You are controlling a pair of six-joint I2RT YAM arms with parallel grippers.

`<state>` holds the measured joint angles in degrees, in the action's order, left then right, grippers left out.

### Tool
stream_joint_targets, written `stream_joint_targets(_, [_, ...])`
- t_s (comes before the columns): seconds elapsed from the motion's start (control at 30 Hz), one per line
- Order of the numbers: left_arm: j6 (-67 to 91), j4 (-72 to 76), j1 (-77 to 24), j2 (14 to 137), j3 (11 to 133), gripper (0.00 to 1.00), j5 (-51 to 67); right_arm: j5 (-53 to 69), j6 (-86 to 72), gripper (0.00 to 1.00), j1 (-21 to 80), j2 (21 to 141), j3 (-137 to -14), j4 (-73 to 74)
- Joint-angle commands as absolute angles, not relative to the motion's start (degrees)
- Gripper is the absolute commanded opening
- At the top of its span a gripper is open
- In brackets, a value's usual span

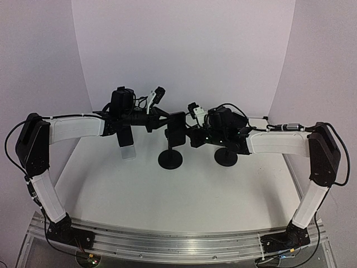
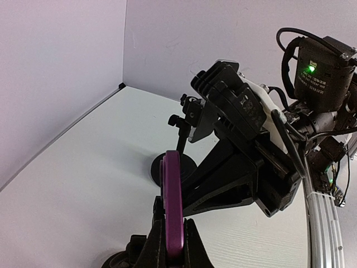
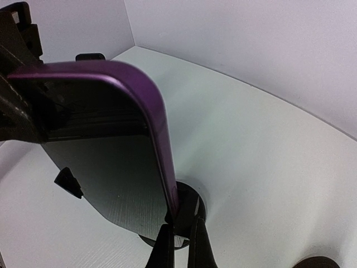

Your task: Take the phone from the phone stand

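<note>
Both grippers shut: right fingers at the stand's holder, left fingers (image 2: 152, 247) clamping an edge of the purple-rimmed dark-screened phone (image 1: 177, 127), upright above the black round-based stand (image 1: 170, 160) on the white bench (image 1: 139, 190).

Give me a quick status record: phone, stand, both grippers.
phone: purple-edged, upright, over the middle of the table
stand: black, round base on the table, right below the phone; cannot tell whether its clamp holds the phone
left gripper: shut on the phone's edge
right gripper: shut at the stand's holder, beside the phone
second stand: black, right of the first, partly hidden by the right arm
</note>
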<state>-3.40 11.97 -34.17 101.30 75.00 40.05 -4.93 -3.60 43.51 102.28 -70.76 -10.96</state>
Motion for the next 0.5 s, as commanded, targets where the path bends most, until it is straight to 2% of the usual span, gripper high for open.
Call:
stream_joint_targets(0.0, [-5.13,6.90,-33.84,99.66,77.42,0.00,42.81,-11.35,-4.92,0.00,39.95,100.77,-71.01,-8.20])
stream_joint_targets(0.47, [-5.97,5.17,-33.53,99.69,78.24,0.00,42.88,-12.01,-5.27,0.00,38.20,100.12,-70.93,-7.32])
